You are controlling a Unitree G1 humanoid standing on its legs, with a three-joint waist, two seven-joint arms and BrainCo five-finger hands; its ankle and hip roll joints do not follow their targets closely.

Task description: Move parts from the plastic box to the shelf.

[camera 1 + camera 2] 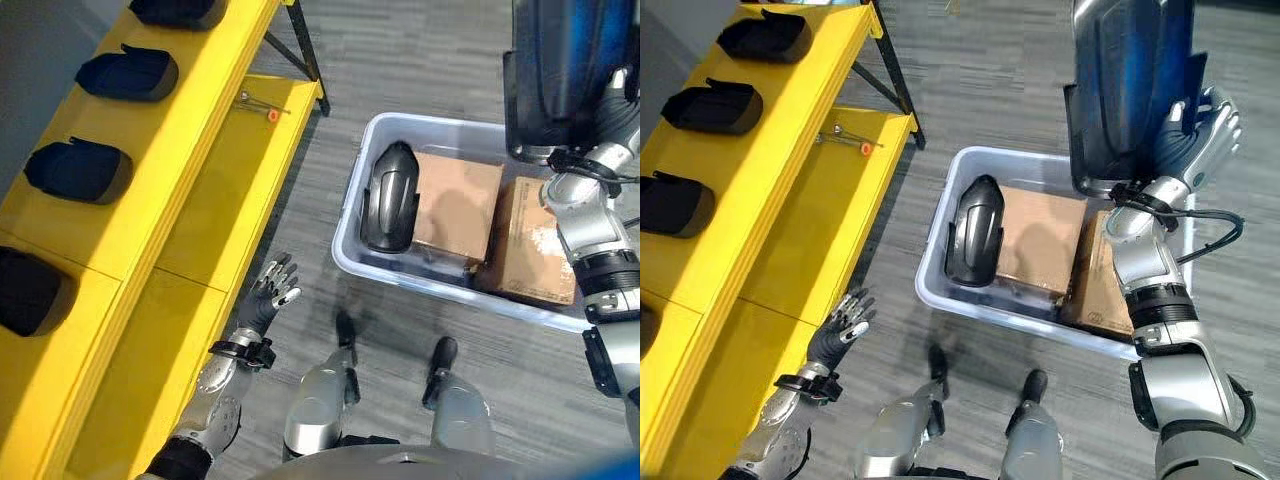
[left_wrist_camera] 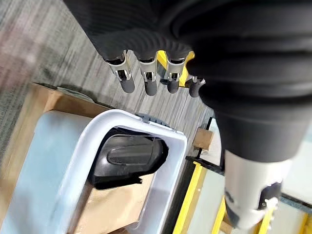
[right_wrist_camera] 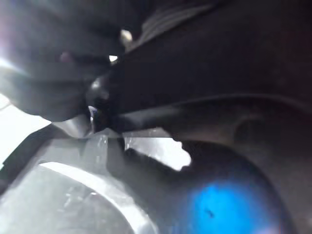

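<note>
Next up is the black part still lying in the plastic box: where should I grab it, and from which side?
Take the black part across its narrow upper end, coming from above on the shelf side. It lies flat against the box wall, with cardboard close along its other side.

**Silver Arms, Dark Cuffs: A Humanoid's Limbs Up Close**

The left arm (image 1: 215, 395), at the lower left of the frame, is a run of rounded silver-grey shells, with a black band at the wrist. Its left hand (image 1: 270, 295) wears a dark ribbed cover, from which slim silver fingers (image 2: 148, 80) emerge, each capped with a dark tip. At the right edge, the right arm (image 1: 1155, 290) shows the same silver-grey casing, broken by black ribbed rings. A matching dark cover wraps the right hand (image 1: 1195, 135).
</note>
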